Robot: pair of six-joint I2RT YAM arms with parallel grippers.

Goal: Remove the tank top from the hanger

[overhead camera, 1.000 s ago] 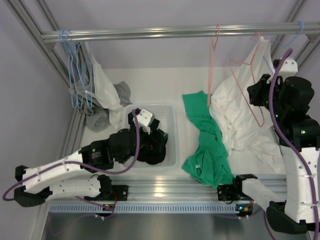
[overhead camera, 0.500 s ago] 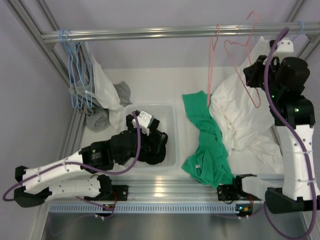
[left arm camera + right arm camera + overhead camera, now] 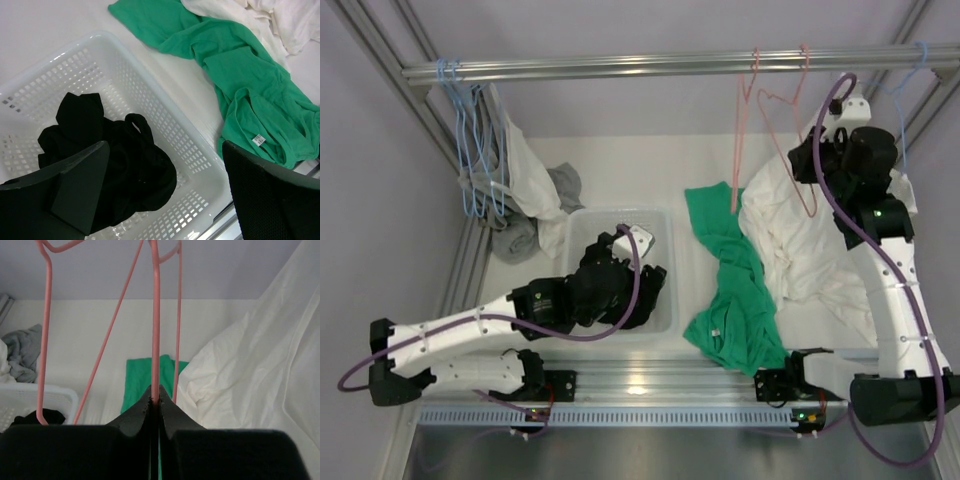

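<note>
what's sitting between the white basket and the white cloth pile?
A crumpled green garment lies on the table between the white basket and the white cloth, touching the cloth's edge. Clearest in the top view.

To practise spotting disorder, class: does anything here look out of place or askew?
Yes. A green top and white garments lie crumpled on the table beside the basket, which holds only a black garment. A bare pink hanger, pinched in the right jaws, hangs askew.
</note>
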